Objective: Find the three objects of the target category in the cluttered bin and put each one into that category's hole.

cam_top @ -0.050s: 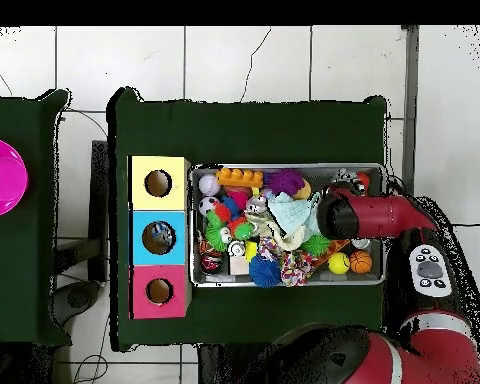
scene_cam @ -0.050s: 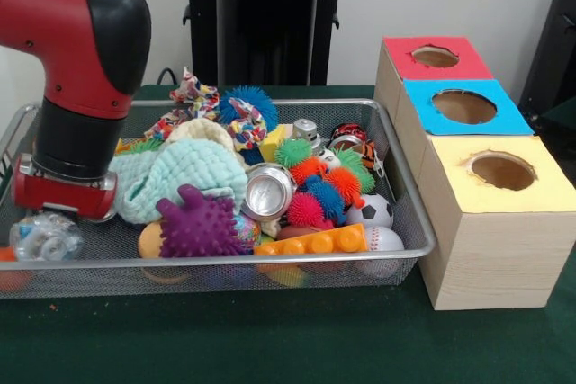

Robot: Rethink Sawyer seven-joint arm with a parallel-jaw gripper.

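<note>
The end effector is seen lowered into the bin's left end – whether clenched or released cannot be told. Beside the bin, on the green desk, the three-holed box is set – red, blue, yellow tops.

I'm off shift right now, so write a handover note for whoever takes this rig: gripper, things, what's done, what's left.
Gripper: hidden below the arm's wrist, low over one end of the mesh bin; state unknown.
Things: bin full of clutter, including a mint cloth, purple spiky toy, crushed can.
Box beside the bin: red hole, blue hole, yellow hole.
Done: something already in the blue hole.
Left: the remaining targets.
</note>
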